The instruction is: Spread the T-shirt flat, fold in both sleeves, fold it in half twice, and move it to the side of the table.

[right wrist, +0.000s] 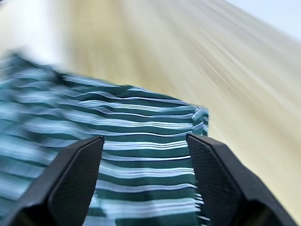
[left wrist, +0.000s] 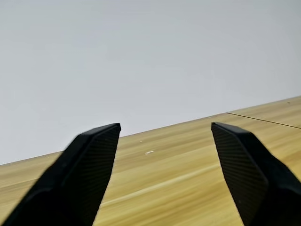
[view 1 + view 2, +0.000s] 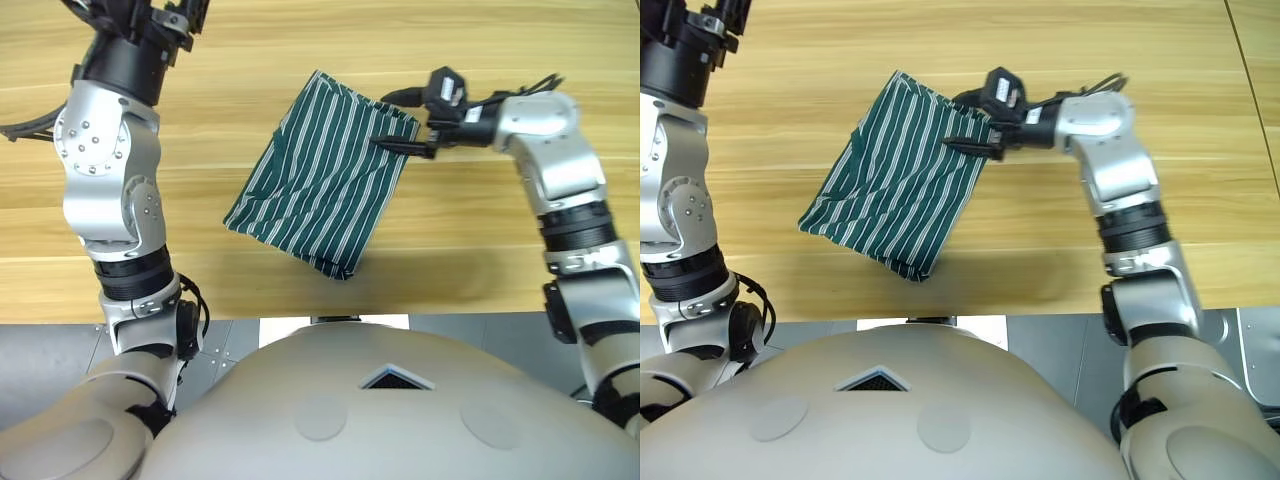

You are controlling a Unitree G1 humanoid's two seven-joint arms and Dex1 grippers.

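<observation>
The T-shirt (image 3: 320, 175), dark green with white stripes, lies folded into a compact tilted rectangle on the wooden table (image 3: 500, 260). My right gripper (image 3: 388, 144) hovers at the shirt's far right corner, fingers pointing left over the cloth. In the right wrist view the right gripper (image 1: 143, 141) is open, and the striped fabric (image 1: 122, 117) shows between and beyond the fingertips. My left arm (image 3: 105, 150) is raised at the table's left side. In the left wrist view the left gripper (image 2: 164, 129) stands open with nothing between its fingers, facing bare table and a pale wall.
Bare wood surrounds the shirt on all sides, with wide room to the left and far side. The table's front edge (image 3: 330, 318) runs just below the shirt's near corner, with grey floor (image 3: 50, 350) beyond it.
</observation>
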